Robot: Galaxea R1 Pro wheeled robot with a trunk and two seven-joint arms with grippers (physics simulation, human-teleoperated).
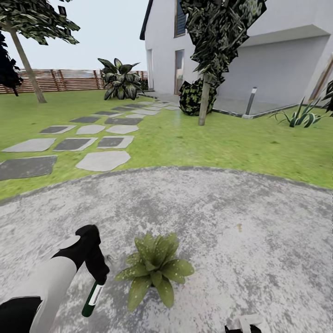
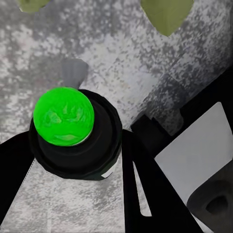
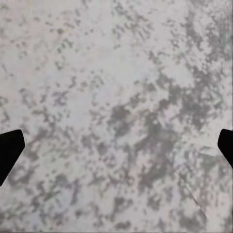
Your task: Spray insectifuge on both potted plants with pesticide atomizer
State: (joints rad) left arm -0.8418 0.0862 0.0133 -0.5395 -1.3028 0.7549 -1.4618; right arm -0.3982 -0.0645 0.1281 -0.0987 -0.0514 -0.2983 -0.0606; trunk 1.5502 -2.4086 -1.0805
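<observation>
The pesticide atomizer (image 1: 92,296) is a slim dark green bottle with a white label, hanging tilted just above the patio. My left gripper (image 1: 99,274) is shut on its upper part. In the left wrist view the atomizer (image 2: 63,116) shows a bright green round top, with my left gripper (image 2: 75,145) closed round its dark collar. A broad-leaved potted plant (image 1: 155,269) stands on the paving right beside the bottle, its pot hidden under the leaves; leaf tips (image 2: 167,14) reach into the left wrist view. My right gripper (image 1: 243,326) sits low near the frame edge; its wrist camera has the fingertips (image 3: 9,150) spread wide, empty.
The round mottled grey patio (image 1: 240,217) stretches ahead, edged by lawn (image 1: 222,143). Stepping stones (image 1: 104,159) lead away and to the right, toward the house. A thin tree trunk (image 1: 202,104), a dark bush (image 1: 192,98), a spiky plant (image 1: 300,118) and the house (image 1: 277,55) stand beyond.
</observation>
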